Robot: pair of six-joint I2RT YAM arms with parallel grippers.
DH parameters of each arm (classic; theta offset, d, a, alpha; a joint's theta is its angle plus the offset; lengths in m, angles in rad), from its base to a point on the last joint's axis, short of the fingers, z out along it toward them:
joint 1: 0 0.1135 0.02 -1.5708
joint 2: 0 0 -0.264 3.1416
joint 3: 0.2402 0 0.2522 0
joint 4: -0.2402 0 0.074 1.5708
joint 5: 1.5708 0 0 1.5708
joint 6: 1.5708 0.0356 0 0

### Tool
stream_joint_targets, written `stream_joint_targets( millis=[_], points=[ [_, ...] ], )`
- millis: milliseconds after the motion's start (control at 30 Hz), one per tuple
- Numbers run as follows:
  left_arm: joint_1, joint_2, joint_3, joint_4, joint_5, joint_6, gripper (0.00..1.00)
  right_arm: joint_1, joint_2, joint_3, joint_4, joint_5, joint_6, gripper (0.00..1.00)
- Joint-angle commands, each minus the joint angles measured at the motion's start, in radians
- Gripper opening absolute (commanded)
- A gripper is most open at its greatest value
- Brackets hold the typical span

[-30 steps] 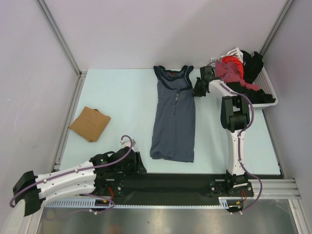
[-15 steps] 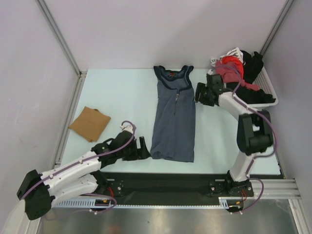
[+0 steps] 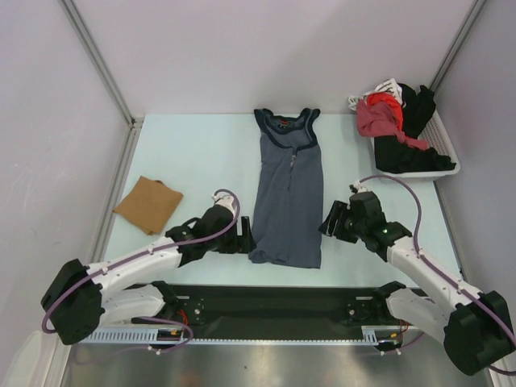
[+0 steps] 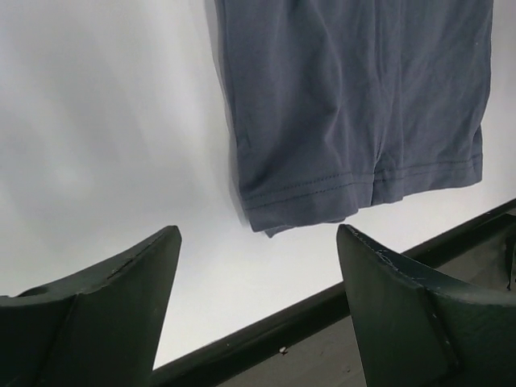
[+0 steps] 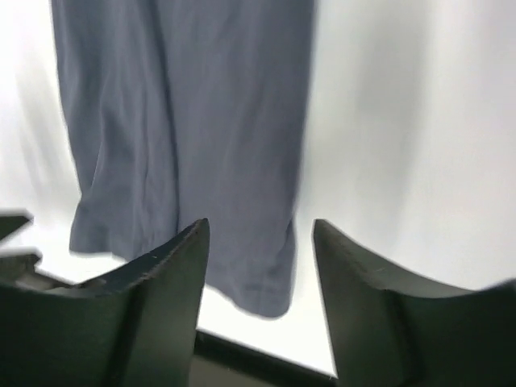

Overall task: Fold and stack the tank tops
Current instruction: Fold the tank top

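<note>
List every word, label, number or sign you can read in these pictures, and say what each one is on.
No text can be read in any view.
Small reddish tag inside the neck of the blue tank top: too small to read.
White cloth with dark marks in the basket: too small to tell whether it is lettering.
Tan tank top: no print shows.

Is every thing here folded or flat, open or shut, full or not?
Blue tank top: unfolded, spread flat on the table.
Tan tank top: folded, lying on its own at the left.
Basket: heaped with clothes.
Left gripper: open, holding nothing, beside the blue top's hem.
Right gripper: open, holding nothing, near the hem's other side.
</note>
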Motion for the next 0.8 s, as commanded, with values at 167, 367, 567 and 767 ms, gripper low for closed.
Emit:
stream_joint_targets(
  millis=[167, 367, 567, 767],
  points=[
    [0.007, 0.114, 0.097, 0.090, 0.037, 0.025, 0.67, 0.107, -0.080, -0.022, -0.199, -0.017, 0.084, 0.49],
    [0.002, 0.167, 0.119, 0.125, 0.037, 0.034, 0.54, 0.225, -0.077, -0.092, -0.171, 0.015, 0.167, 0.48],
    [-0.036, 0.236, 0.167, 0.093, 0.011, 0.070, 0.49, 0.280, -0.009, -0.095, -0.148, 0.064, 0.192, 0.46],
    [-0.119, 0.297, 0.199, 0.036, -0.052, 0.103, 0.36, 0.285, 0.041, -0.106, -0.124, 0.069, 0.195, 0.41]
  ],
)
